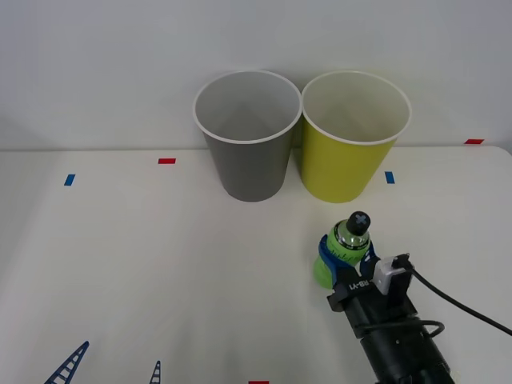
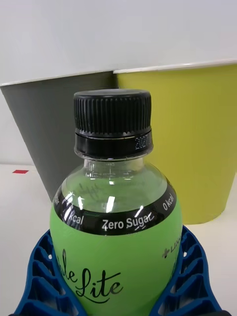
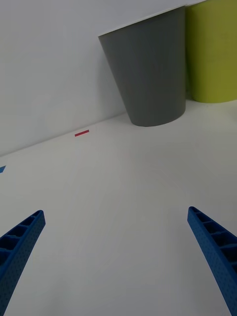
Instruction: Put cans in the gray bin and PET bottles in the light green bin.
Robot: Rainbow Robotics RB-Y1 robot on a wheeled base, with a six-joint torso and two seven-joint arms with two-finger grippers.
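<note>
We find the right tool [image 1: 346, 264] clamped on the green PET bottle [image 1: 344, 250], upright, cap up, on the table [image 1: 160, 272]. The light green bin [image 1: 352, 136] stands directly beyond it, the gray bin [image 1: 246, 136] alongside. The left tool [image 3: 118, 256] waits wide apart.

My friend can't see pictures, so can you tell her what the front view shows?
The right gripper holds a small green bottle with a black cap, upright on a white table. Behind it stand two empty bins side by side: the gray bin and the light green bin. The left gripper's blue fingertips poke in at the bottom left.
</note>
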